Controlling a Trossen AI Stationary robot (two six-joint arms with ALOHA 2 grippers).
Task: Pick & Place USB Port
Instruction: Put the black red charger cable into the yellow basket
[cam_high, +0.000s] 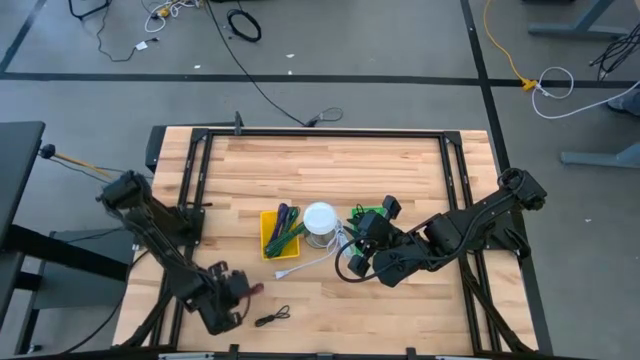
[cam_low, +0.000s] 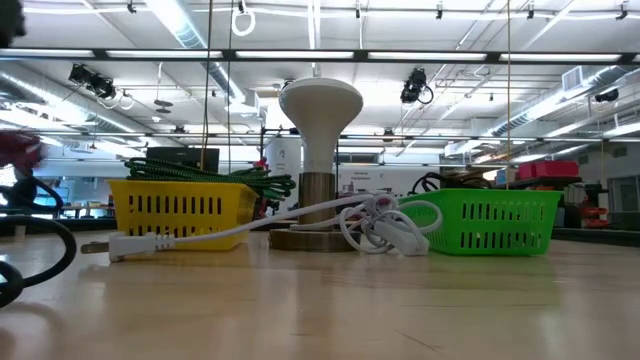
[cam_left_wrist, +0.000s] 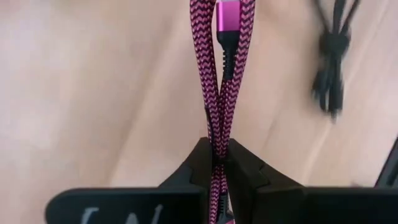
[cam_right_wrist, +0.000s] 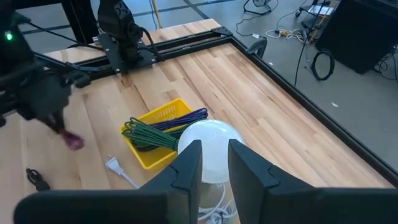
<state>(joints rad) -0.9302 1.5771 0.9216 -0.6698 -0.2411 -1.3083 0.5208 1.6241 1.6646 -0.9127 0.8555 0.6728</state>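
Wooden table: left gripper pinches pink cable; right gripper parted.

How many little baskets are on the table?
2. The yellow basket sits left of the white lamp, with green and purple cables in it. The green basket sits right of the lamp, partly hidden under the right gripper.

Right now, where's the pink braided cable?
The pink braided cable is pinched in the left gripper, over the table's near left part, beside a small black cable.
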